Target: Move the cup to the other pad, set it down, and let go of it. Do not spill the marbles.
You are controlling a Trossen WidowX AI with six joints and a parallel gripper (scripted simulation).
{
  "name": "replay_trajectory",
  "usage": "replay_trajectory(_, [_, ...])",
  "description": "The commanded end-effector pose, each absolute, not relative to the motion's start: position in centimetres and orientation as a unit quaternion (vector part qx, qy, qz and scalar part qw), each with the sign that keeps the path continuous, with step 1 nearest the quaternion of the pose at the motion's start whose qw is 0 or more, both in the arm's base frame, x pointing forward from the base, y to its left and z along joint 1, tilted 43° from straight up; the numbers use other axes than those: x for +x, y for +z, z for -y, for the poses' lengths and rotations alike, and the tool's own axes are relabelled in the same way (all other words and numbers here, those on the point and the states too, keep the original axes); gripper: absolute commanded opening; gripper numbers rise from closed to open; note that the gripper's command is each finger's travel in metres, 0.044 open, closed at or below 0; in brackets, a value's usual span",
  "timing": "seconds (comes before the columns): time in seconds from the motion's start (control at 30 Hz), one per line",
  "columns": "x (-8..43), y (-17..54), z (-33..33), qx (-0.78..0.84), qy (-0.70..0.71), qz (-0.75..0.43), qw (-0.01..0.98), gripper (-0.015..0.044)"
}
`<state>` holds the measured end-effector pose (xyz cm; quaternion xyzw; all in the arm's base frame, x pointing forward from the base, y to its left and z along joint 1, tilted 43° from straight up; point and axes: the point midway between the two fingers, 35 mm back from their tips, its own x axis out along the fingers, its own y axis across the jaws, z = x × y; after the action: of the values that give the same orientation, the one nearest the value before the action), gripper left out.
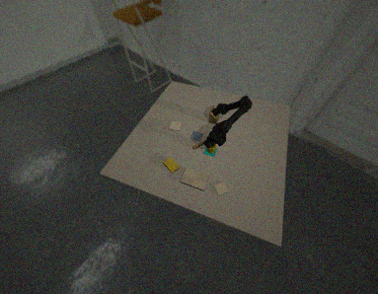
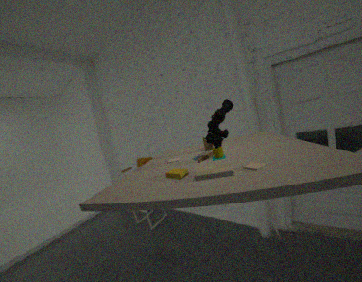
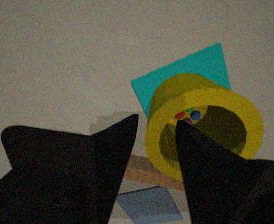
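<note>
The yellow cup [image 1: 212, 149] [image 2: 218, 152] [image 3: 205, 96] stands upright on the teal pad [image 1: 210, 154] [image 2: 223, 158] [image 3: 204, 61]. Several small coloured marbles [image 3: 195, 115] lie inside it, seen in the wrist view. My gripper [image 1: 210, 145] [image 2: 217, 146] [image 3: 157, 122] is open at the cup's rim. One finger reaches over the cup's mouth and the other is outside, with a gap between that outer finger and the cup wall. The blue-grey pad [image 1: 196, 135] [image 3: 151, 204] has no cup on it. My right finger hides part of the cup's inside.
A low brown bar [image 1: 198, 145] [image 2: 203, 157] [image 3: 154, 173] lies between the two pads. A yellow block [image 1: 171, 165] [image 2: 177, 173], a flat tan block [image 1: 193, 179] [image 2: 214, 175] and a pale tile [image 1: 221, 187] [image 2: 254, 166] lie toward the table's front edge. A tan object [image 1: 213, 116] stands beside the arm.
</note>
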<state>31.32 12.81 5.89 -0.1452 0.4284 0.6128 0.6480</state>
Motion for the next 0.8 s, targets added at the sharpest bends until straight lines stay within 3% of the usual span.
replay_trajectory(0.0, [31.5, 6.4, -12.3, -0.148, 0.612, -0.426, 0.650, 0.0146])
replay_trajectory(0.77, [31.8, 9.0, -10.0, -0.145, 0.611, -0.426, 0.651, 0.0146])
